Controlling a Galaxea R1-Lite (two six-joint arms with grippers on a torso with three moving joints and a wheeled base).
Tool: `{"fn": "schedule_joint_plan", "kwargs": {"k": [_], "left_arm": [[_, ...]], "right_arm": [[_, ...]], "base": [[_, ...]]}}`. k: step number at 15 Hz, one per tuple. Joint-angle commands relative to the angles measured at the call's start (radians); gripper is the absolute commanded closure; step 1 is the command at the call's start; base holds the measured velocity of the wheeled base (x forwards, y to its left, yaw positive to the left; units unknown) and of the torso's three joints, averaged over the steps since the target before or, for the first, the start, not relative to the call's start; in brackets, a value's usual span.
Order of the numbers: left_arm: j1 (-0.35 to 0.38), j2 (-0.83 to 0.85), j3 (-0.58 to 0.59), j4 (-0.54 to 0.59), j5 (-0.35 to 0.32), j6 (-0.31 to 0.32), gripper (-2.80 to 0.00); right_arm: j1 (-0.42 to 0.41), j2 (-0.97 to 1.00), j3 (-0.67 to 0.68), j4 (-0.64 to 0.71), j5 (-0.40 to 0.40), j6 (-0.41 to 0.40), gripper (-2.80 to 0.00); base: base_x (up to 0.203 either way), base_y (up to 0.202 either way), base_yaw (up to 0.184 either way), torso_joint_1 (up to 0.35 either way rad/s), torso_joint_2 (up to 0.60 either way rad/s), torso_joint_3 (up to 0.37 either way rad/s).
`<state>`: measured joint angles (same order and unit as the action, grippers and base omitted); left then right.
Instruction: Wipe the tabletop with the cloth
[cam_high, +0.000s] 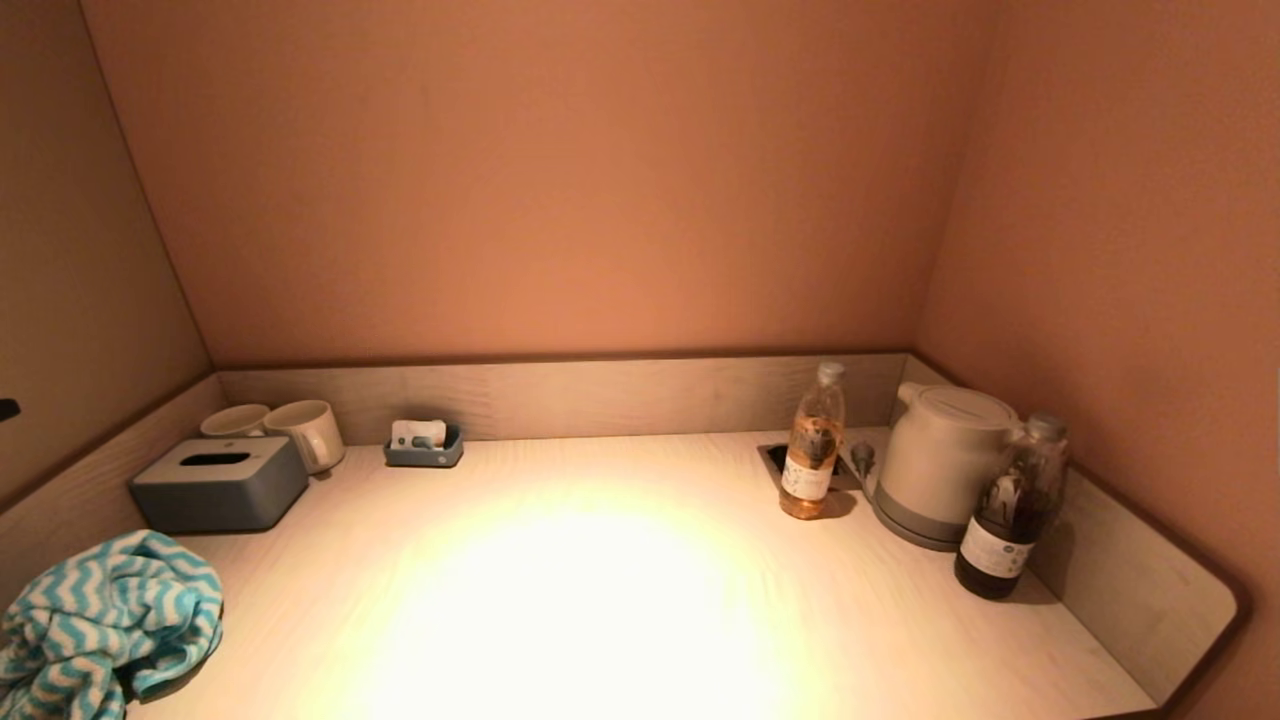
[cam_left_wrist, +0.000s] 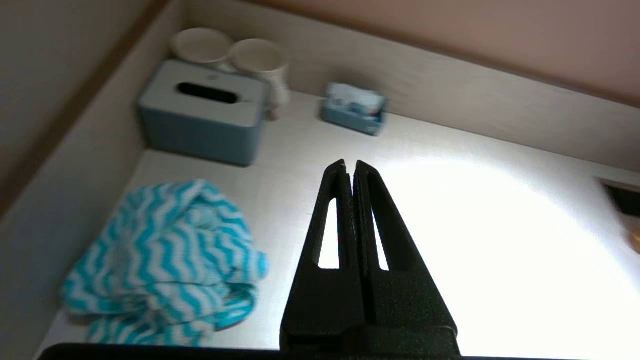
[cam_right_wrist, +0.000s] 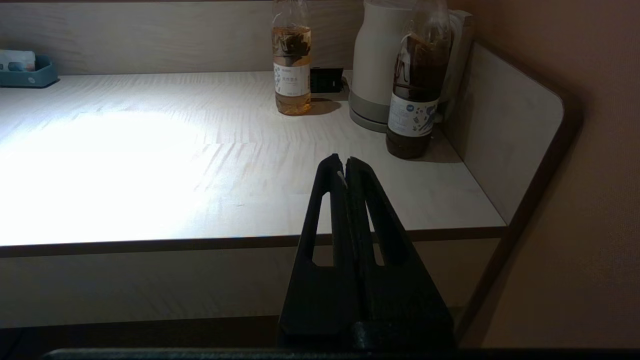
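I judge the wipe over: the tabletop (cam_high: 620, 590) lies bare across its middle, the striped cloth (cam_high: 105, 620) sits crumpled and unheld at its eight o'clock corner, and my left gripper (cam_left_wrist: 350, 165) and right gripper (cam_right_wrist: 342, 160) both hang closed on nothing.

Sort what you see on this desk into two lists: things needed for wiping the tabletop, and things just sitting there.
Needed for the job:
cloth
tabletop
left end effector, shut, above the tabletop beside the cloth

Just sitting there:
tissue box
two cups
small tray
light bottle
kettle
dark bottle
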<state>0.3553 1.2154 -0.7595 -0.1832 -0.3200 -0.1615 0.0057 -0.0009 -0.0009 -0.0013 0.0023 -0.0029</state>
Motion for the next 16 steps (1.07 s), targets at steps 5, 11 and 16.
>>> {"fn": "schedule_joint_plan", "kwargs": {"k": [5, 11, 16], "left_arm": [[0.003, -0.297, 0.053, 0.069, -0.198, 0.033, 0.00], [0.004, -0.479, 0.055, 0.157, -0.225, 0.051, 0.00], [0.003, -0.644, 0.031, 0.245, -0.154, 0.052, 0.00]], "right_arm": [[0.000, 0.001, 0.001, 0.000, 0.001, 0.000, 0.00], [0.000, 0.001, -0.001, 0.000, 0.001, 0.000, 0.00], [0.000, 0.001, 0.000, 0.000, 0.001, 0.000, 0.00]], "base": [[0.000, 0.000, 0.000, 0.000, 0.00, 0.000], [0.000, 0.000, 0.000, 0.000, 0.00, 0.000], [0.000, 0.000, 0.000, 0.000, 0.00, 0.000]]}}
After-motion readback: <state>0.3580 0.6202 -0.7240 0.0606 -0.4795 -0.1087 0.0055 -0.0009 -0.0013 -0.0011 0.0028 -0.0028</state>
